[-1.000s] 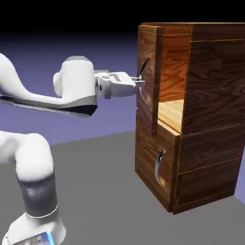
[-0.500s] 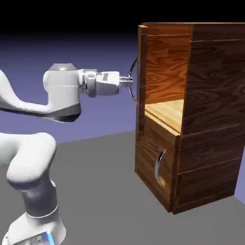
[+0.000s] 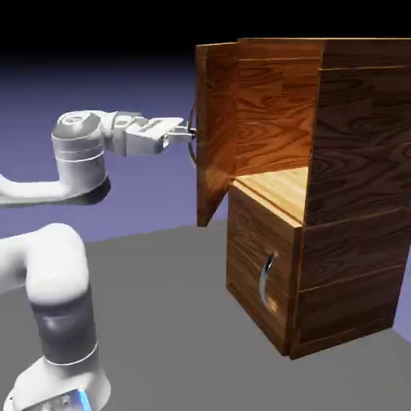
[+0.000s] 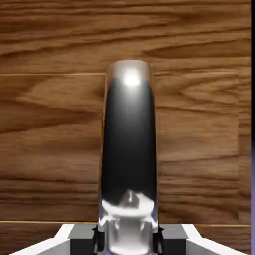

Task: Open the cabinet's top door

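silver handle (image 4: 129, 149) of the top door (image 3: 215, 128) sits clamped between the hand (image 3: 189, 134)'s two fingers (image 4: 82, 238), which press its sides. top door stands swung well out from the cabinet (image 3: 321, 185), wood grain filling the hand view.

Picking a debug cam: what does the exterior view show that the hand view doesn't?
Exterior only: the top door swung out from the cabinet, the bare shelf inside, the lower panel shut with its short handle, the arm. Hand only: the claw closed around the silver bar handle, seen close against wood grain. Both: claw at the top door.
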You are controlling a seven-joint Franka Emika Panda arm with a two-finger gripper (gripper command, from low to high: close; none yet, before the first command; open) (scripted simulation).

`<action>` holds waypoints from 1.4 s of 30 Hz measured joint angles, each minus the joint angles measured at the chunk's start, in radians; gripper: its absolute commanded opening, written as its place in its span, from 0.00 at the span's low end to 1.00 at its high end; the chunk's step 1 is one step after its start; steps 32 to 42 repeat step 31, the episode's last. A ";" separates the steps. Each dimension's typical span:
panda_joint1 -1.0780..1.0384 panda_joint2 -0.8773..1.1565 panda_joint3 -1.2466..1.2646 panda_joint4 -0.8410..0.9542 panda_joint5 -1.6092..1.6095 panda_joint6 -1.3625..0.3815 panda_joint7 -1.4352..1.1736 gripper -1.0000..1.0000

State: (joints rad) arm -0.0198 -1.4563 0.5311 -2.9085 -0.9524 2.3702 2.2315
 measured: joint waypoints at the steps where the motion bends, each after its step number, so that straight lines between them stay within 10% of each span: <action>1: 0.007 0.001 0.032 0.013 0.030 -0.043 -0.002 0.00; 30: -0.627 0.139 0.715 0.933 0.516 -1.158 -0.073 0.00; 31: -0.648 0.138 0.723 0.957 0.519 -1.178 -0.078 1.00; 42: -0.648 0.138 0.723 0.957 0.519 -1.178 -0.078 1.00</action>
